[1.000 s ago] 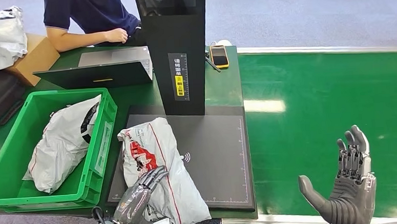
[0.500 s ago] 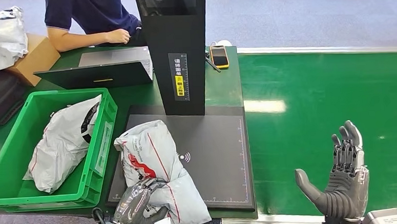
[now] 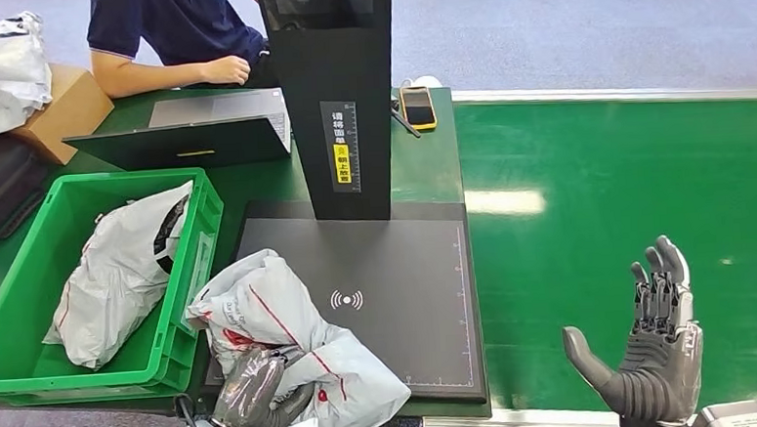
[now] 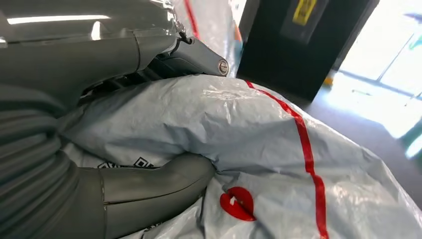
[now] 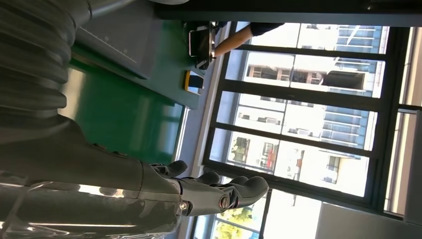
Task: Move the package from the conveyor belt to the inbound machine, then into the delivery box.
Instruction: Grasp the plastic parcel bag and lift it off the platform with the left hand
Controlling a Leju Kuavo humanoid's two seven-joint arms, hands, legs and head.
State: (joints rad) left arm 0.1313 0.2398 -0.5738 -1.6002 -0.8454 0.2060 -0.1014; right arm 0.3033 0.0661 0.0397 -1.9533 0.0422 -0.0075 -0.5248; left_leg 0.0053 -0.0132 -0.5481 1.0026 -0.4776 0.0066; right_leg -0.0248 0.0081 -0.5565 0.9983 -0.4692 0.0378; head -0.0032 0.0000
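The package (image 3: 283, 336) is a grey plastic mailer with red stripes and a red mark. It lies crumpled over the near left corner of the black inbound machine's scan plate (image 3: 407, 280), its far end touching the green delivery box (image 3: 195, 248). My left hand (image 3: 257, 396) grips the package's near end; in the left wrist view the thumb (image 4: 154, 186) and fingers (image 4: 184, 50) pinch a fold of the bag (image 4: 278, 164). My right hand (image 3: 651, 356) is raised over the green conveyor belt (image 3: 628, 191), fingers spread, holding nothing; the right wrist view shows its fingers (image 5: 219, 191) extended.
The green box holds another grey bag (image 3: 123, 271). The machine's black upright column (image 3: 334, 98) stands at the plate's far edge. A laptop (image 3: 190, 135), a phone (image 3: 418, 107) and a seated person (image 3: 175, 38) are beyond. A cardboard box (image 3: 66, 108) sits at far left.
My left hand has closed on the package's near end and turned its far end slightly toward the green box; the wireless mark on the plate is uncovered. The right hand barely moved.
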